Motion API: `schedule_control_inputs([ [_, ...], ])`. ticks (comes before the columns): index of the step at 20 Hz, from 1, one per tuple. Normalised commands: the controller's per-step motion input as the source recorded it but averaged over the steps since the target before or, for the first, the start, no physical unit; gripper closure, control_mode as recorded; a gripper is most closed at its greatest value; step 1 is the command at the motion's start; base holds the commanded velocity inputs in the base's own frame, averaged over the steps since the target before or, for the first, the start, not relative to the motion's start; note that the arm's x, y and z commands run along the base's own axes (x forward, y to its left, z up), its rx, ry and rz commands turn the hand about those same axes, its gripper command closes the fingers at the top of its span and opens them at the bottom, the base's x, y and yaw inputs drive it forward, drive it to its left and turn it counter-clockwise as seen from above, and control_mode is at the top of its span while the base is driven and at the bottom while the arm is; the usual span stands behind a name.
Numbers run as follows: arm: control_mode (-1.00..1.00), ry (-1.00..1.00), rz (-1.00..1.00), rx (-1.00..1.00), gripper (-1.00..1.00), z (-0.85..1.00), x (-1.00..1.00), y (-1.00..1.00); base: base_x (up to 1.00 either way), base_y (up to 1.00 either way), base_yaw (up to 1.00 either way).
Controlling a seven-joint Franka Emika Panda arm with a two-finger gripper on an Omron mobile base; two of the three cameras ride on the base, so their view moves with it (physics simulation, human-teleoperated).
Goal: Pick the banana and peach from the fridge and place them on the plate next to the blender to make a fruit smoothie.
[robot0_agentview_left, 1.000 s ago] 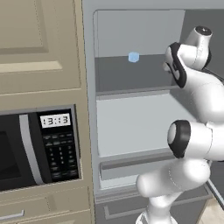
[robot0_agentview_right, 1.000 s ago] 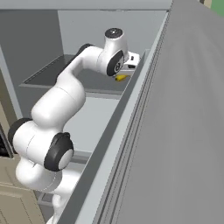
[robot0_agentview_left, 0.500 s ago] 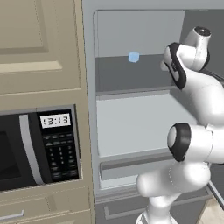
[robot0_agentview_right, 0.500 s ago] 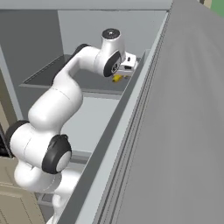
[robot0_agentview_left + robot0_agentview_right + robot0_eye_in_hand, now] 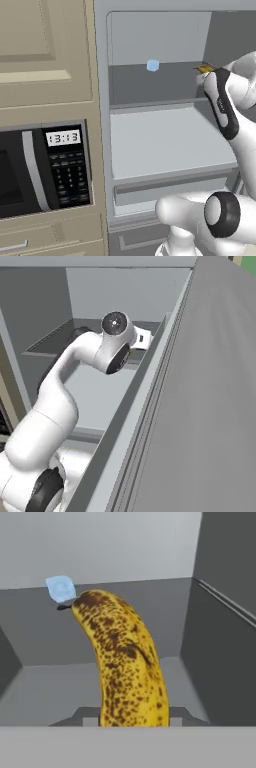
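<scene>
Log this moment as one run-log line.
stage: picking banana | claw: shut on banana, inside fridge | pale blue cup: upper shelf

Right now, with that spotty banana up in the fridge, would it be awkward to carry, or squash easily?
The banana is heavily brown-speckled, so it is probably ripe and soft; a hard squeeze could bruise it. Its long curved body sticks far out beyond the gripper, so it may swing or pivot when carried. It looks light for its length, so lifting it should be easy.
</scene>
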Motion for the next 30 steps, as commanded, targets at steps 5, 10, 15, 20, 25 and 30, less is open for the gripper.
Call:
schedule_control_inputs([
  [5,-1.0,-0.1,-0.02,0.01,1.0,0.6,-1.0,0.58,0.0,0.0,0.0],
  [10,-1.0,0.03,0.0,0.0,1.0,0.4,-1.0,0.69,0.0,0.0,0.0],
  [15,-1.0,0.02,0.0,0.05,1.0,-0.23,-1.0,0.27,0.0,0.0,0.0],
  [20,-1.0,0.13,0.0,0.0,1.0,-0.7,-0.96,0.29,0.0,0.0,0.0],
  [25,1.0,0.16,0.0,0.0,1.0,-0.36,-0.61,0.4,-0.15,0.17,0.0],
  [30,1.0,0.0,0.0,0.0,1.0,0.0,0.0,0.0,-0.79,1.0,0.09],
])
